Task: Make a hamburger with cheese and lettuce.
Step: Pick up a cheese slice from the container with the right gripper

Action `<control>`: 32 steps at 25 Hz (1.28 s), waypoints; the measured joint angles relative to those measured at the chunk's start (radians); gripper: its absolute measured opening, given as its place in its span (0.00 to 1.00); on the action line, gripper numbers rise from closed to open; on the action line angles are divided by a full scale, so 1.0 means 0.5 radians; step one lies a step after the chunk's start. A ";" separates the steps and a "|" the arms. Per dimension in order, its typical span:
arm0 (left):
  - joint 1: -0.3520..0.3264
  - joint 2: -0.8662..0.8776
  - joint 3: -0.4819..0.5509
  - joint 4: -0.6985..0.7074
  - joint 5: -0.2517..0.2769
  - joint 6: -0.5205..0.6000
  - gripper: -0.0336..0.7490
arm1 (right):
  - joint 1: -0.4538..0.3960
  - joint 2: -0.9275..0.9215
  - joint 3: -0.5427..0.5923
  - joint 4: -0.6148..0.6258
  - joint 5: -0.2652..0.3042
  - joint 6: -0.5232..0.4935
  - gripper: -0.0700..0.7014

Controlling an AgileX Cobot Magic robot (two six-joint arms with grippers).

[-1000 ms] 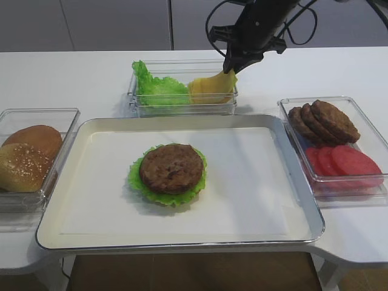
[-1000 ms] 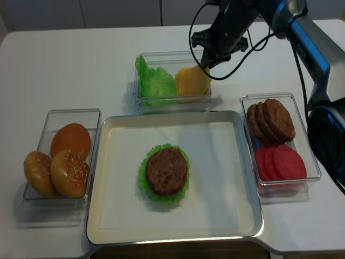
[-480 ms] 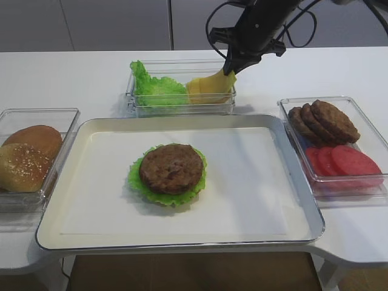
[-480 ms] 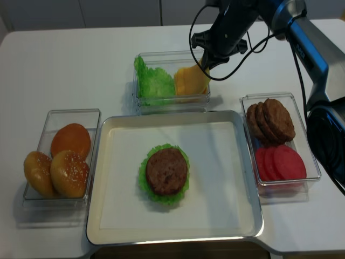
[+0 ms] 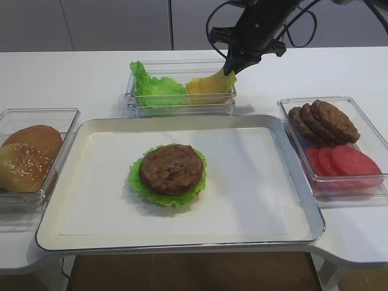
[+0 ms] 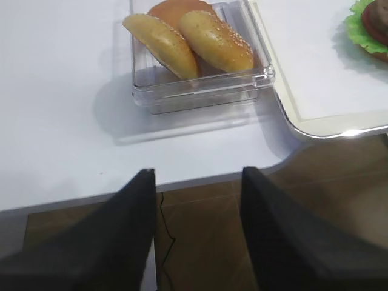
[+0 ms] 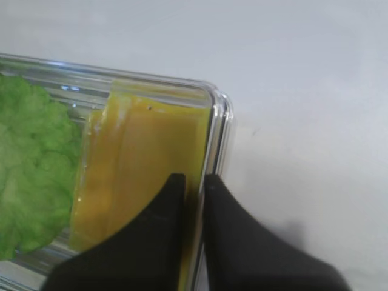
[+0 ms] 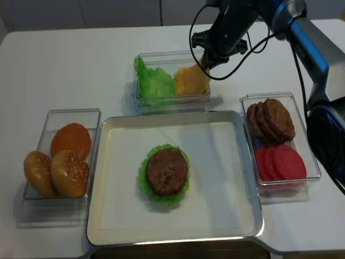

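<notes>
The right claw (image 7: 193, 185) is pinching the corner of a cheese slice (image 7: 142, 163) at the right end of the clear cheese-and-lettuce box (image 5: 136, 104), its two black fingers nearly pressed together with the yellow edge caught between them. In the high views that corner is rising above the box rim, apparently so the slice can be peeled off the rest and carried forward. How many slices are lying beneath it cannot be told.

Its likely destination is waiting at the middle of the paper-lined metal tray (image 5: 300, 200): the hamburger (image 5: 168, 174), so far one grilled patty sitting on one ruffled lettuce leaf (image 5: 136, 182) on a bottom bun, placed centrally where either arm can reach it.

The left claw (image 6: 197, 224) is hanging spread and empty over the near edge of the white worktop (image 5: 73, 79), beside the bun box (image 6: 200, 85), apparently parked out of the way.

Ingredients are sorted by kind around the tray. Three bun pieces (image 8: 70, 172) are lying in the left box. Three spare patties (image 5: 321, 121) are overlapping above three tomato slices (image 5: 342, 162) in the right box (image 5: 290, 104). A bunched heap of lettuce (image 5: 154, 90) is sharing the far box with the cheese.
</notes>
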 joint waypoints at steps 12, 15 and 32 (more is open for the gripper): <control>0.000 0.000 0.000 0.000 0.000 0.000 0.48 | -0.007 0.000 0.000 0.000 0.027 0.000 0.19; 0.000 0.000 0.000 0.000 0.000 0.000 0.48 | -0.007 0.000 0.000 0.000 0.027 0.000 0.19; 0.000 0.000 0.000 0.000 0.000 0.000 0.48 | -0.007 0.000 0.000 -0.012 0.065 0.024 0.29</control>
